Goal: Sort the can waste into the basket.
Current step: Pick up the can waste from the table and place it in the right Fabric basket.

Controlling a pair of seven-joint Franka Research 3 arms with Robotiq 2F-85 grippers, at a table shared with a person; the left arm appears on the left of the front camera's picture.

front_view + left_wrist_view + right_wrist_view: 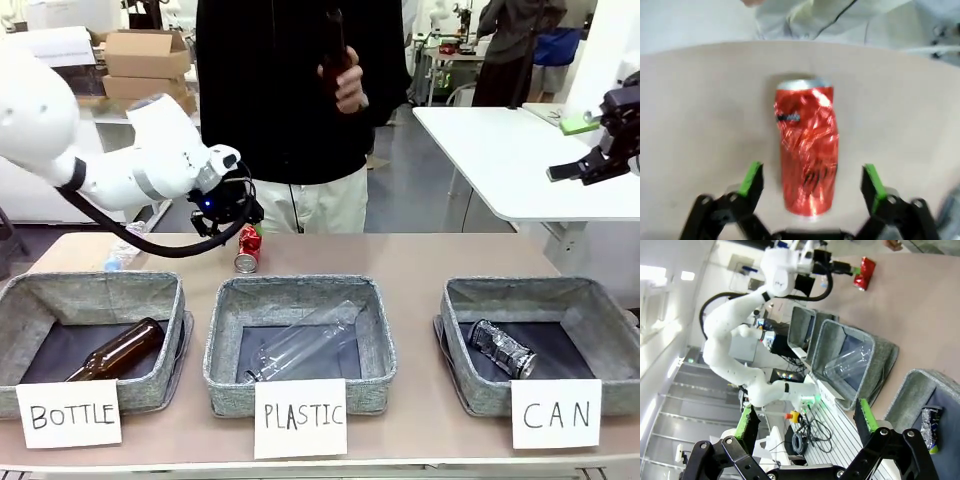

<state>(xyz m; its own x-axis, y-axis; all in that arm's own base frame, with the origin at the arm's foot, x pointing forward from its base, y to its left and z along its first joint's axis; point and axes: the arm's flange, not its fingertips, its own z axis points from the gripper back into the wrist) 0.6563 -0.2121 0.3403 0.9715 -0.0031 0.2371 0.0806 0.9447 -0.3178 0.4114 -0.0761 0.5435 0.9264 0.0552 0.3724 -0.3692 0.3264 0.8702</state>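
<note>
Red crumpled can point(807, 160) lies on the table point(700, 100) between the wide-spread fingers of the left gripper point(812, 176), clear of both pads; its dark print is too smeared to read. Paper signs point(300, 418) (handwritten) read BOTTLE, PLASTIC, CAN. Crushed silvery can point(502, 349) sits in the CAN basket point(610, 310), well below the right gripper point(805, 412), agape and empty.

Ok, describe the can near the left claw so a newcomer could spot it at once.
Start at the middle grey bin signed PLASTIC, then look behind its far left corner, on the table. There lies a dented red can with silver ends, by the left claw; the other can, silvery, sits in the CAN basket.
</note>
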